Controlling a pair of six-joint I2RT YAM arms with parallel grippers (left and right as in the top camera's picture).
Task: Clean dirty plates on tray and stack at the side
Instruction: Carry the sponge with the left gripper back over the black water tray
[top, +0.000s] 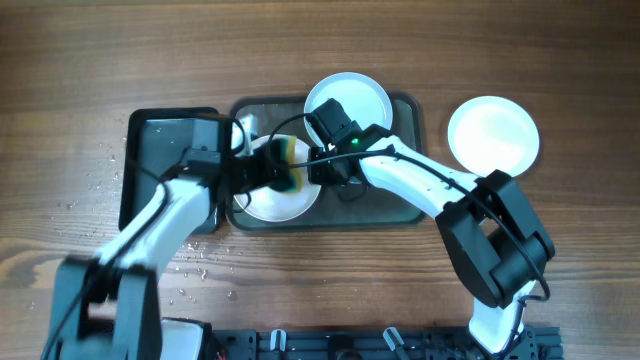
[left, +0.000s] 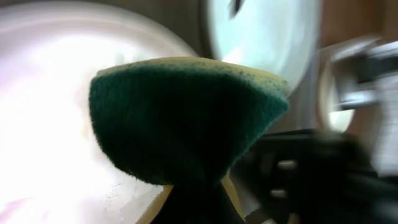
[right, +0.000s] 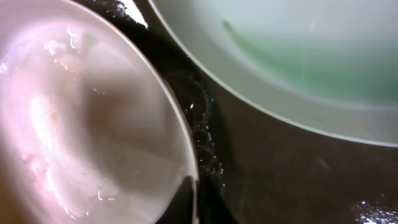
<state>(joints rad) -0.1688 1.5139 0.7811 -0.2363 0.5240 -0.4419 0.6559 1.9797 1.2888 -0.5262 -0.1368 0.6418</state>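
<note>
On the dark tray (top: 400, 205) a wet white plate (top: 272, 203) lies at the left and a pale aqua plate (top: 352, 92) at the back. My left gripper (top: 268, 170) is shut on a yellow-green sponge (top: 291, 166), which hangs over the white plate (left: 43, 106). The sponge (left: 186, 118) fills the left wrist view, green side forward. My right gripper (top: 325, 168) pinches the right rim of the white plate (right: 81, 124), with one fingertip (right: 184, 202) inside the rim. The aqua plate (right: 298, 56) lies just beyond it.
Another white plate (top: 493, 133) sits on the bare wooden table to the right of the tray. A smaller glossy black tray (top: 165, 140) lies to the left, under my left arm. Water drops speckle the table at the front left.
</note>
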